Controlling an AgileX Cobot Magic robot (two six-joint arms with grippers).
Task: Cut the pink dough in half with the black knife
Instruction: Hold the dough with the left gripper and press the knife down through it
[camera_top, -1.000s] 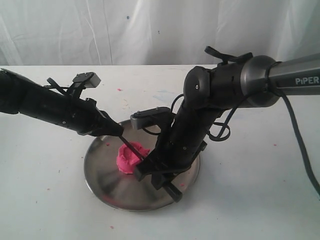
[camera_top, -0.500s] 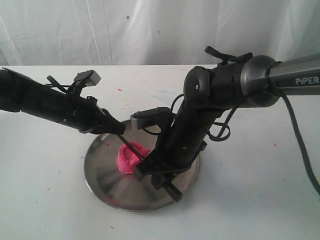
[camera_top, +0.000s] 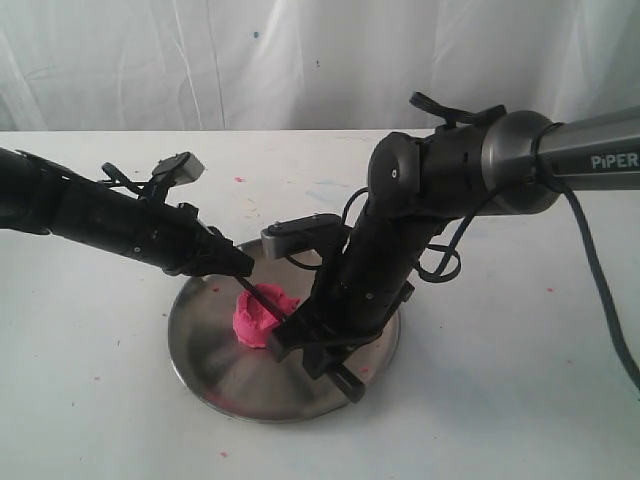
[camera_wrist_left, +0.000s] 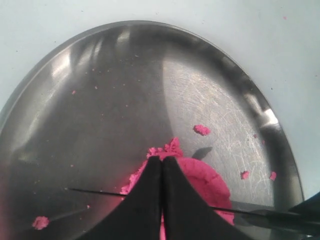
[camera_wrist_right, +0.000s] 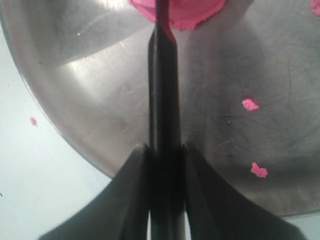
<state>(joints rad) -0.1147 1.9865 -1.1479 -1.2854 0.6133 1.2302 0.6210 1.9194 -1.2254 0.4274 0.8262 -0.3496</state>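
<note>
Half the pink dough (camera_wrist_left: 207, 184) behind the left fingers (camera_wrist_left: 146, 201) (off-frame too, left wrist view)

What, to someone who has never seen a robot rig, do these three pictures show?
Two black robot arms work over a white table. One picture is from a camera looking at the whole scene. The other two come from small cameras on each arm's wrist. On the table stands a steel plate with a lump of pink dough and some pink crumbs. The right gripper clamps the handle of a black knife, whose blade reaches the dough. The left gripper is shut, holds nothing, and points at the dough above the blade; whether it touches is unclear.
</note>
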